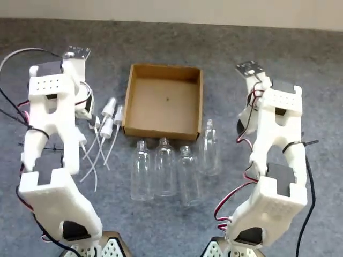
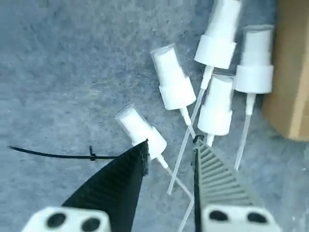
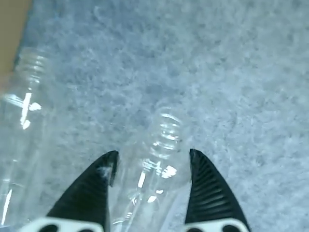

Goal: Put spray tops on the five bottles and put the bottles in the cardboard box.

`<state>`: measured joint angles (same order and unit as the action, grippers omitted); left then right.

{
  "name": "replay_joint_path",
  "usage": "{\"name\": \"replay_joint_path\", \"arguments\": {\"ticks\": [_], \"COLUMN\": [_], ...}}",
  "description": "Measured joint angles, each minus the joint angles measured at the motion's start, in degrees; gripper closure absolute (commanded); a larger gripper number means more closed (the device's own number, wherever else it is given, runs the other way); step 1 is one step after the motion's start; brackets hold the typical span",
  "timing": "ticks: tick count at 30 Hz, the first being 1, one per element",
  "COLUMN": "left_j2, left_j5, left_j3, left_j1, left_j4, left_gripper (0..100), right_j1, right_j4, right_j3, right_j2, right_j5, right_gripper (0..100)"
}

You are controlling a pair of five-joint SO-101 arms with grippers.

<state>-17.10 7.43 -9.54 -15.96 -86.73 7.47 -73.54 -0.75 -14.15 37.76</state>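
We find the left pincer (image 2: 171, 143) released over the white plastic spray tops (image 1: 110, 119) lying toward the grey worktop's (image 1: 300, 64) left edge; the nearest top (image 2: 139, 126) sits at one jaw's tip, its thin tube (image 2: 166, 168) slanting through the gap

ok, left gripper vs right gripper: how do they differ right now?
The left gripper is over the white spray tops, with none between its jaws; the right gripper has a clear bottle between its jaws. The left gripper's jaws stand wider apart than the right gripper's. Only the left is open, gripping nothing; the right is gripping the bottle.
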Motion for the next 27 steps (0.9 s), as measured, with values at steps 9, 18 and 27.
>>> {"name": "replay_joint_path", "arguments": {"ticks": [9,18,27], "left_j2": [-0.97,5.8,5.54], "left_j5": [-9.14,-9.58,-11.08], "left_j3": [10.29,24.53,28.66], "left_j1": [-8.53,-8.79,-8.09], "left_j4": [8.53,22.51,24.7], "left_gripper": [85,85,86], "right_j1": [0.18,0.26,0.18], "right_j4": [0.0,0.0,0.0], "right_j3": [0.0,0.0,0.0], "right_j2": [0.0,0.0,0.0], "right_j5": [2.99,2.99,2.99], "right_gripper": [99.5,99.5,99.5]}}
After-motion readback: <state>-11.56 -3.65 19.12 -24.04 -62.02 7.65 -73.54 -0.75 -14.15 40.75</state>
